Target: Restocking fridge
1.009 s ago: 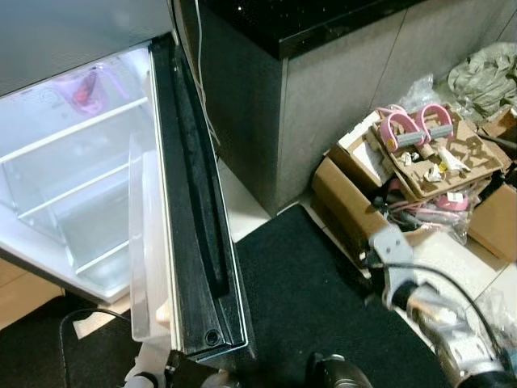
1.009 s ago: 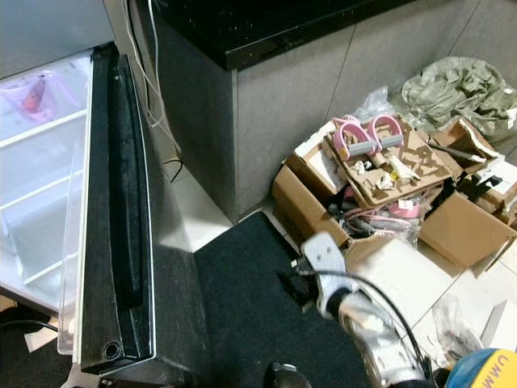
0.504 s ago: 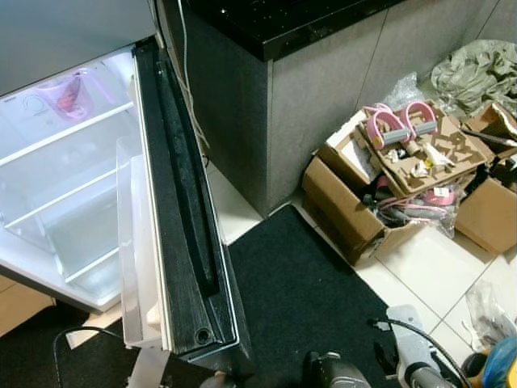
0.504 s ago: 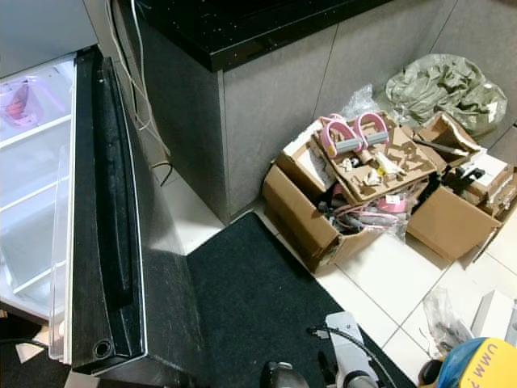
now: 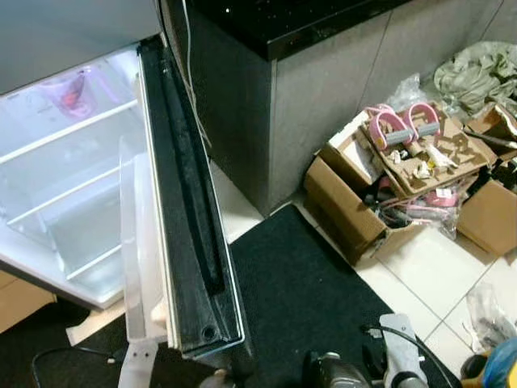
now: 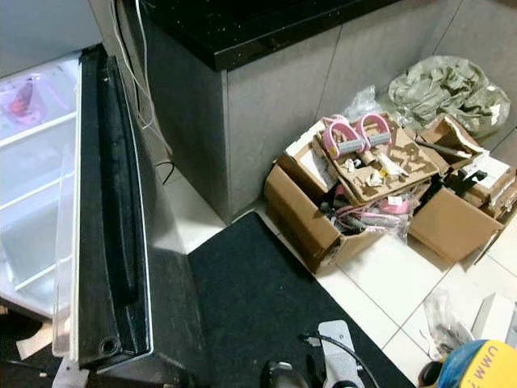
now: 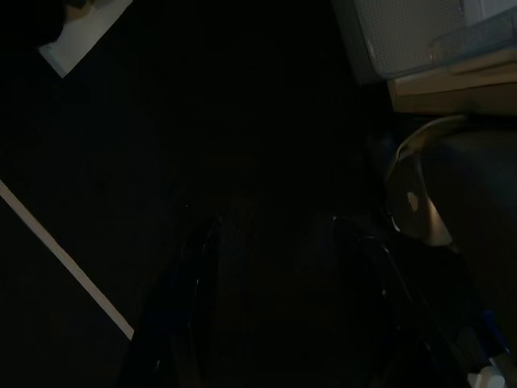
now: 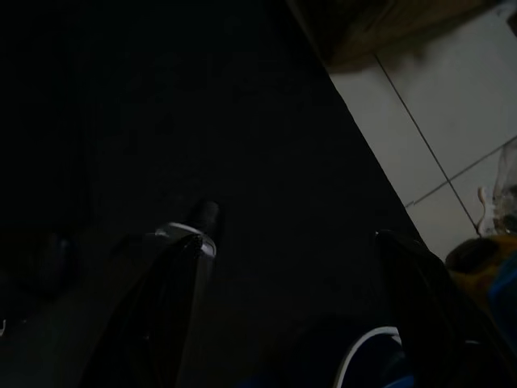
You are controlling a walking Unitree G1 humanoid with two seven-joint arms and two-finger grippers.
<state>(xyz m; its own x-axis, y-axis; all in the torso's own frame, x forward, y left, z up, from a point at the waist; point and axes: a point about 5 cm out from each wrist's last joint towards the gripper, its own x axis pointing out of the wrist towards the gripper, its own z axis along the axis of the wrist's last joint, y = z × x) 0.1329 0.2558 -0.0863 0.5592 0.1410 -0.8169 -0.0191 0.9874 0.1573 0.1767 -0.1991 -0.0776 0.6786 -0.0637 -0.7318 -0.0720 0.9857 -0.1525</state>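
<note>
- The fridge point(image 5: 73, 194) is standing with its door point(image 5: 190, 234) swung wide, the lit glass shelves point(image 5: 65, 129) bare apart from a pinkish item point(image 5: 69, 93) at the back of the top one — presumably left open so stock can go straight in.
- The right hand point(image 8: 291, 283) is hanging low over the black mat point(image 5: 307, 291), its two fingers point(image 8: 161, 307) set well apart and holding nothing; the fridge is lying far off to its left, across the mat.
- The left hand point(image 7: 283, 299) is hanging in deep shade near the fridge's lower edge; its fingers look spread and nothing is seen between them, though the dark makes this hard to tell.
- Nothing to restock is in either hand, so the step in hand is probably fetching — a blue and yellow object point(image 6: 481, 364) is sitting just beside the right hand.
- Open cardboard boxes point(image 5: 404, 178) of clutter are sitting beyond the right hand, on the tiled floor against the dark-topped desk point(image 5: 323, 73).
- Against a second ago, the right arm is sitting much lower in the head views — then it was raised toward the boxes — and the view has shifted a little.
</note>
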